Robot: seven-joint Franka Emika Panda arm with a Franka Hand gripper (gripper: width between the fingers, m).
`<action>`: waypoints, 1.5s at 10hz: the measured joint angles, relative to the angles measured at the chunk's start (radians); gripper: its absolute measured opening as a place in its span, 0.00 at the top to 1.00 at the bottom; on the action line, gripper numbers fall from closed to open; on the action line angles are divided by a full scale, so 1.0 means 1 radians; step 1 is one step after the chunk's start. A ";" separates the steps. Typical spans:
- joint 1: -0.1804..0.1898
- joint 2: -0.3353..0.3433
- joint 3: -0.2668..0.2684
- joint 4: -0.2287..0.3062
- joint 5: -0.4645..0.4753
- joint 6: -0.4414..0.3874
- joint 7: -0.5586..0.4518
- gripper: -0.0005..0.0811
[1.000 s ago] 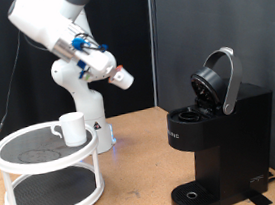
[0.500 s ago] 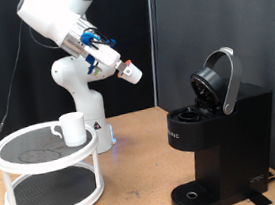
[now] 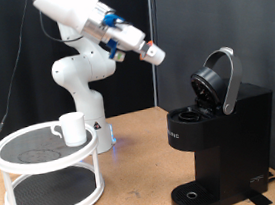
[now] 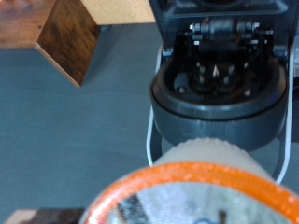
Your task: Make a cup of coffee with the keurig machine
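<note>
My gripper (image 3: pixel 147 51) is high in the air at the exterior view's upper middle, shut on a small white pod (image 3: pixel 155 54) with a red top. It is to the left of and above the black keurig machine (image 3: pixel 217 138), whose domed lid (image 3: pixel 218 80) stands open. The wrist view shows the pod's orange-red rim (image 4: pixel 201 187) close up, with the machine's open pod chamber (image 4: pixel 218 75) beyond it. The white cup (image 3: pixel 72 128) stands on the top tier of a round white rack (image 3: pixel 26 182) at the exterior view's left. The drip tray (image 3: pixel 194 193) is bare.
The arm's white base (image 3: pixel 81 89) stands behind the rack on the wooden table (image 3: pixel 138 188). A black curtain hangs behind. A brown wooden surface (image 4: pixel 70 37) shows in the wrist view beside the machine.
The gripper has carried the pod up and to the exterior view's right, toward the open machine. The cup, rack and machine have not moved.
</note>
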 joint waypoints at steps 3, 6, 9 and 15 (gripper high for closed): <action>0.001 -0.002 0.039 0.013 -0.001 0.016 0.031 0.54; 0.002 0.007 0.053 0.003 -0.001 0.054 0.022 0.54; 0.003 0.044 0.112 -0.028 -0.008 0.145 0.014 0.54; 0.005 0.068 0.168 -0.120 -0.020 0.242 -0.031 0.54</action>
